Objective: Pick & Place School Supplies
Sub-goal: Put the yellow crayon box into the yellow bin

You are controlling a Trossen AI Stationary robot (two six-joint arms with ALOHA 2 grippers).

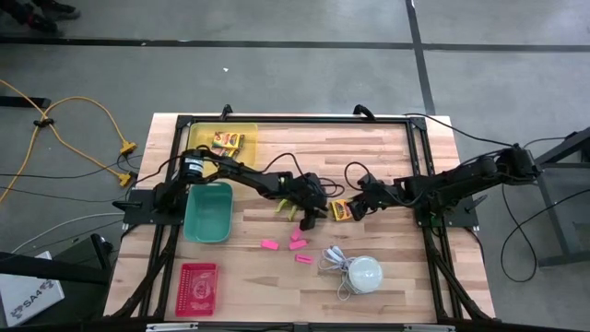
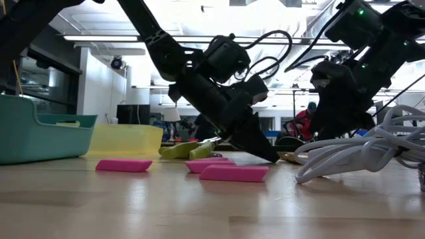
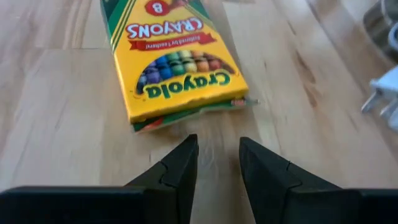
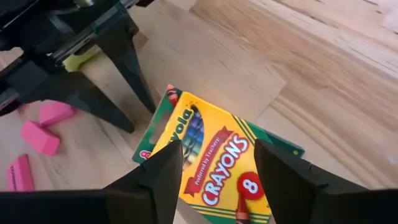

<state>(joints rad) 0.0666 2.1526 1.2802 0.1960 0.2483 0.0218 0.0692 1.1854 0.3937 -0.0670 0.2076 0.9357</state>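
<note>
School supplies lie spread over the wooden table, and we go from large to small. At the left side stands a teal bin, beyond it a yellow tray holding crayon boxes, and near the front edge a red tray. A white dome with its coiled cord sits front-centre. Mid-table, one crayon box lies flat between both claws — the left claw just beside it, fingers slightly parted, holding nothing; the right claw over it, fingers spread wide to either side. Green-handled scissors lie under the left arm. Smallest — we see pink erasers scattered just in front.
</note>
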